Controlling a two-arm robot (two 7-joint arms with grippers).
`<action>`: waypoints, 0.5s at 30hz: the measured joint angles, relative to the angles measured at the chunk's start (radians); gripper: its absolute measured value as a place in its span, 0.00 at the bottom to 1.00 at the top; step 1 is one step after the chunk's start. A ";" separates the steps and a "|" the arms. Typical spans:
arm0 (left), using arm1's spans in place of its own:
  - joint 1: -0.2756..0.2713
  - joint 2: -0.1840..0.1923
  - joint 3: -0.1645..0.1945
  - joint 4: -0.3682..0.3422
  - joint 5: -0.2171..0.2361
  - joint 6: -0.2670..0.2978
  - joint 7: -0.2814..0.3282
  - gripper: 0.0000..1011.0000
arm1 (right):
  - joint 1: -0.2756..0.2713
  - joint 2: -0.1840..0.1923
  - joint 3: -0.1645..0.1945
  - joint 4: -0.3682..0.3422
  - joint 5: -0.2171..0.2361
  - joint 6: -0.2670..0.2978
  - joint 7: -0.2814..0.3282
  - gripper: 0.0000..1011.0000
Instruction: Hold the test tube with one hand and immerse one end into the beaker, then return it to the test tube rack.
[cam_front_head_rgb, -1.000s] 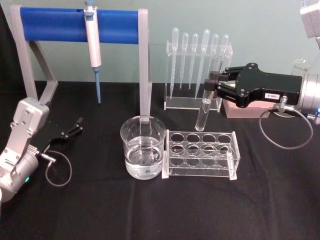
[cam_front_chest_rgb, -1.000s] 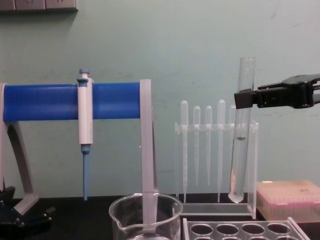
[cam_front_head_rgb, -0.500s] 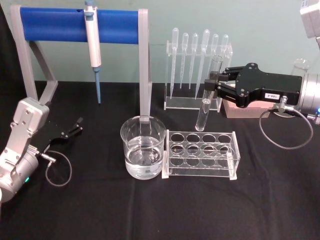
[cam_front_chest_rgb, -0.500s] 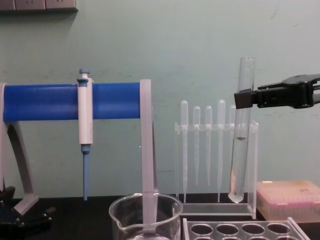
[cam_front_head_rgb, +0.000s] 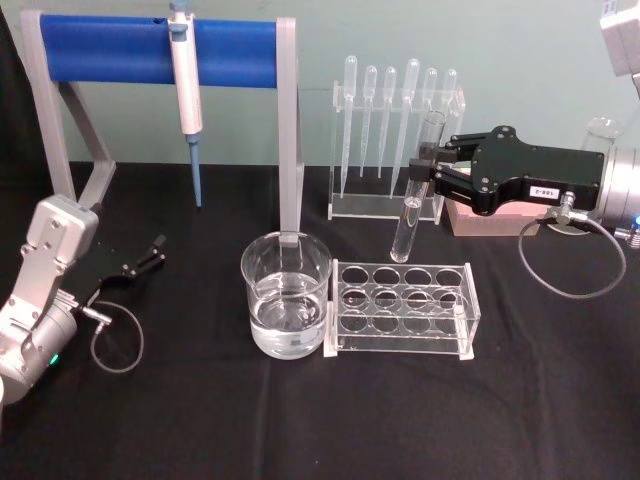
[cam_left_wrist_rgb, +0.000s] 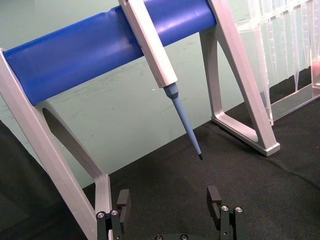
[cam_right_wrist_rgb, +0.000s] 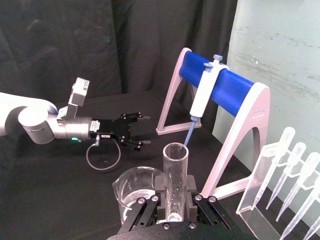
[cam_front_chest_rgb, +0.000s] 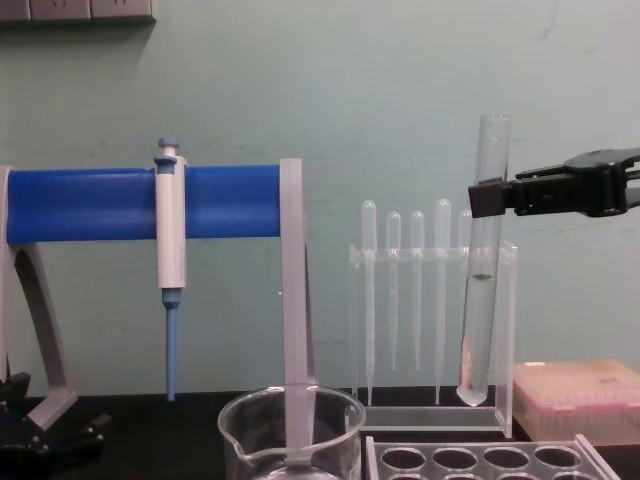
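A pale green wall (cam_front_chest_rgb: 400, 100) stands in front of me, just behind the surface (cam_front_head_rgb: 300, 420). The wall is plain, with a few faint marks and scratches on it. High up on it, toward my left, are white wall plates (cam_front_chest_rgb: 75, 8), cut off by the top edge. A black cloth covers the whole surface. On my left side hangs a dark curtain (cam_right_wrist_rgb: 60, 45) with long folds.

Test tube (cam_front_head_rgb: 405, 225) aloft, slightly tilted; beaker (cam_front_head_rgb: 286, 312) part-filled beside rack (cam_front_head_rgb: 400, 342).
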 joint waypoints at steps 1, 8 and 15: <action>0.000 0.000 0.000 0.000 0.000 0.000 0.000 0.99 | 0.000 0.000 0.000 0.000 0.000 0.000 0.000 0.22; 0.000 0.000 0.000 0.000 0.000 0.000 0.000 0.99 | 0.000 0.000 0.000 0.000 0.000 0.000 0.000 0.22; 0.000 0.000 0.000 0.000 0.000 0.000 0.000 0.99 | 0.000 0.000 0.000 0.000 0.000 0.000 0.000 0.22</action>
